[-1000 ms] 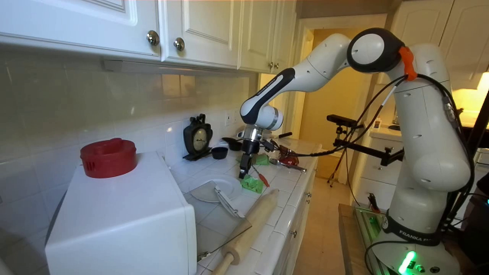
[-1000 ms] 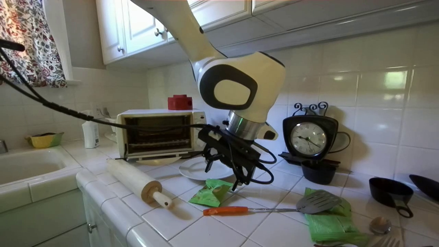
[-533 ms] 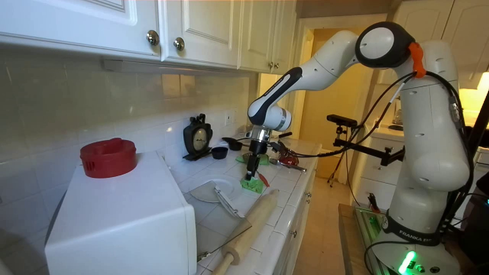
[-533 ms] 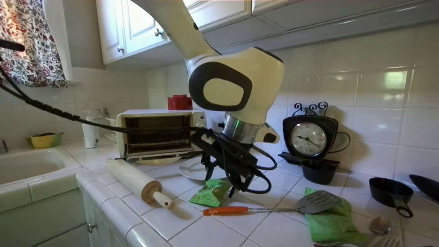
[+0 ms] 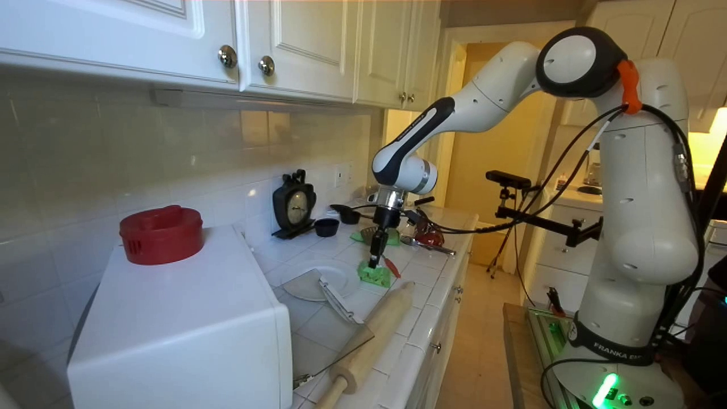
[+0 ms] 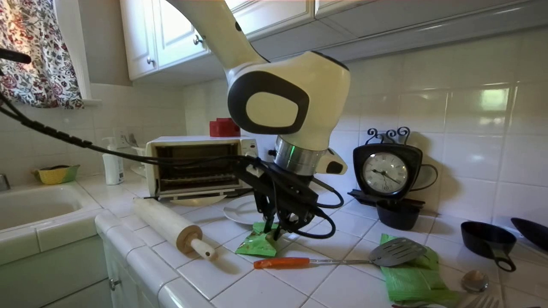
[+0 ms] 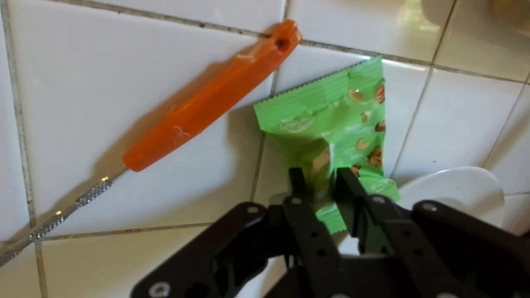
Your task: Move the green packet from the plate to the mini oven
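The green packet [image 7: 331, 116] lies on the white tiles just beside the plate, with part of it raised and bunched. In the wrist view my gripper [image 7: 320, 176] straddles its lower part, jaws drawn close together with the bunched packet filling the narrow gap. In both exterior views the fingertips of the gripper [image 6: 272, 233] come down onto the packet [image 5: 375, 277]. The pale plate [image 6: 235, 210] sits behind it, partly hidden by the gripper; its rim [image 7: 468, 171] shows in the wrist view. Behind the plate stands the white mini oven [image 6: 180, 139], its dark cavity exposed and door lowered.
An orange-handled spatula [image 6: 282, 262] lies close to the packet, its blade on another green packet [image 6: 415, 282]. A rolling pin [image 6: 167, 222] lies along the counter edge. A black clock [image 6: 385, 171] and small black cups [image 6: 488, 237] stand by the wall.
My gripper has come down and toward the packet, its jaws narrowing from wide apart to close around it. The part of the packet between the jaws has been squeezed inward.
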`<action>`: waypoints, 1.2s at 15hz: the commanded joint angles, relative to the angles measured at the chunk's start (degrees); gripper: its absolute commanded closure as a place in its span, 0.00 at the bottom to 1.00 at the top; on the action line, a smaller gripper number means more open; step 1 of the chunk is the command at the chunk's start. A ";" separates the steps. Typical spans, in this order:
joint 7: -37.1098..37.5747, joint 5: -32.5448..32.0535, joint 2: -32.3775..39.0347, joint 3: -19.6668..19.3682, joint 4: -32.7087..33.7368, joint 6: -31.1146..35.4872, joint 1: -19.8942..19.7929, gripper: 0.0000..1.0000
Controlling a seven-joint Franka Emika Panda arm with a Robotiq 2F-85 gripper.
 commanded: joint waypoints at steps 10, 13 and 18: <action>1.38 2.20 -8.02 -0.52 -7.19 2.47 1.16 0.99; 3.57 3.20 -13.68 -0.96 -12.59 5.81 2.41 0.99; 5.41 9.04 -21.99 -1.45 -20.83 16.73 6.26 0.99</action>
